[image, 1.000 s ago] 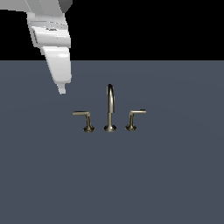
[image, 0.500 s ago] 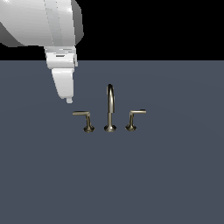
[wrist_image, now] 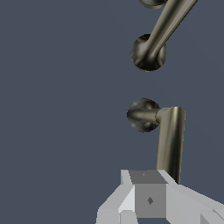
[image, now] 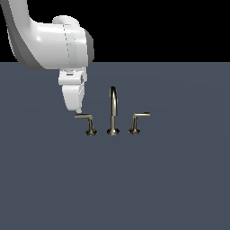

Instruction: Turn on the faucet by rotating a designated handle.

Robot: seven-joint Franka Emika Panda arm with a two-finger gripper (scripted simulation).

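The faucet stands mid-surface, with a tall gooseneck spout (image: 113,105) between two L-shaped levers. The designated handle (image: 84,117) is the lever whose arm reaches toward the exterior view's left, on a flared post. My gripper (image: 79,110) hangs tip-down just above the free end of that arm, fingers together and holding nothing. In the wrist view the fingertips (wrist_image: 148,188) sit right at the end of the lever arm (wrist_image: 170,140), with its round base (wrist_image: 142,114) and the spout (wrist_image: 168,22) beyond. I cannot tell whether they touch.
The mirror-twin lever (image: 139,116) reaches toward the exterior view's right, on the far side of the spout. The faucet stands on a flat dark grey-blue surface (image: 115,188). The white arm (image: 49,40) comes in from the upper left.
The arm has swung toward the exterior view's right and lowered. The gripper tip has come down to the end of the left lever's arm. The faucet has not moved.
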